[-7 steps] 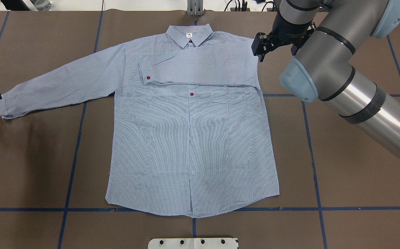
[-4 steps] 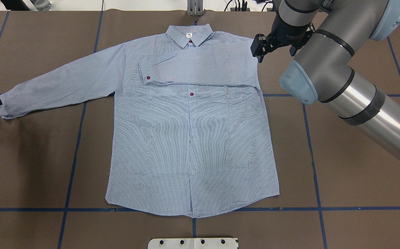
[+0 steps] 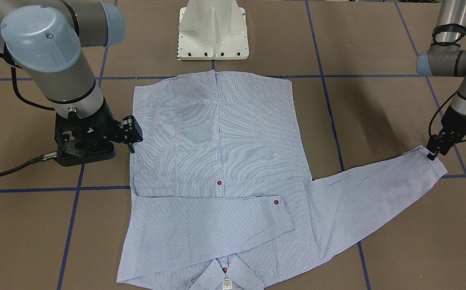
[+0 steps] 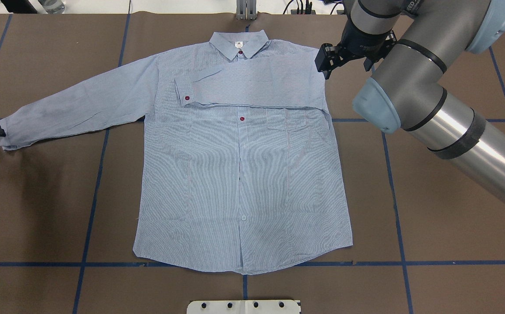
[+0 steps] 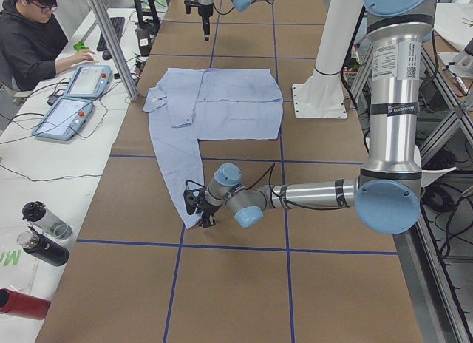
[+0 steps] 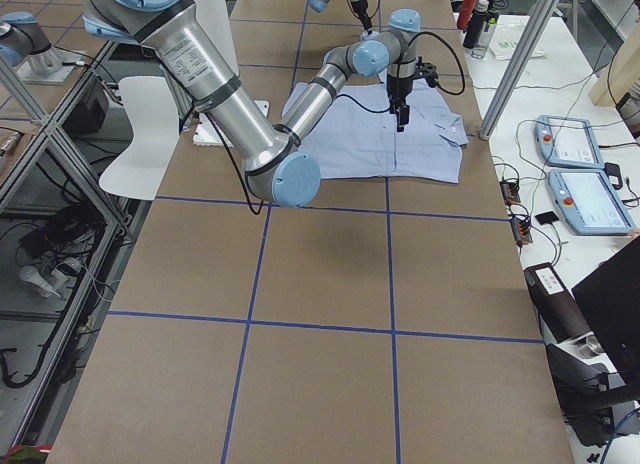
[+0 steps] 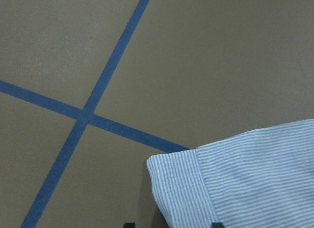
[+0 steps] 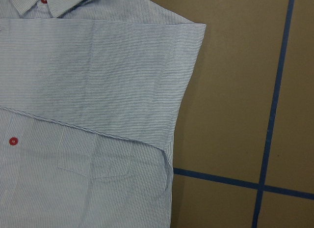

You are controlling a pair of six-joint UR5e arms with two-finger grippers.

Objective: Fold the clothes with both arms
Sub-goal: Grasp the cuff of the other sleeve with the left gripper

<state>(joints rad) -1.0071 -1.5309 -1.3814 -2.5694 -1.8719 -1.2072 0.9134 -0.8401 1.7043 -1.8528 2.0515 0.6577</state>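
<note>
Lying flat, shirt (image 4: pixel 239 174); left gripper (image 3: pixel 433 155) spread astride cuff (image 7: pixel 181 188); right gripper (image 4: pixel 325 69) beside shoulder fold (image 8: pixel 186 66), open.

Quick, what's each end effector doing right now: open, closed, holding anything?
Left end effector: open, fingertips either side of the sleeve cuff.
Right end effector: open; beside the shirt, nothing visibly held.
</note>
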